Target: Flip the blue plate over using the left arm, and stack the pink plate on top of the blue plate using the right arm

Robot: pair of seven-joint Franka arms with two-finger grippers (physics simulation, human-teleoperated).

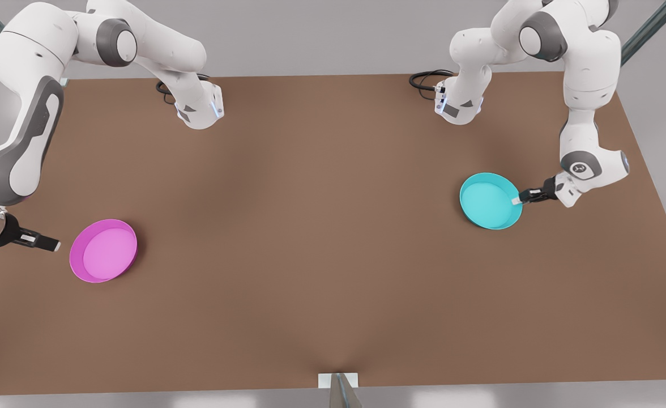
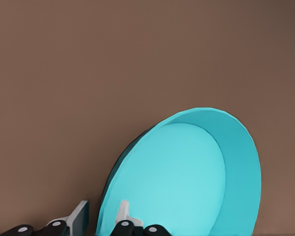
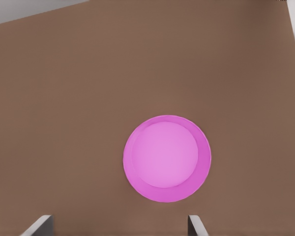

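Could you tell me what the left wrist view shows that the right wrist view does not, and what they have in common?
The left wrist view shows the blue plate lying flat on the table, with the left hand open around its rim, one finger inside and one outside. The right wrist view shows the pink plate lying flat, open side up, with the right hand open and short of it. Both show the brown table and their own hand's fingertips.

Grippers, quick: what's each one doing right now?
Left gripper: open around the blue plate rim, plate lying flat.
Right gripper: open, empty, short of the pink plate.
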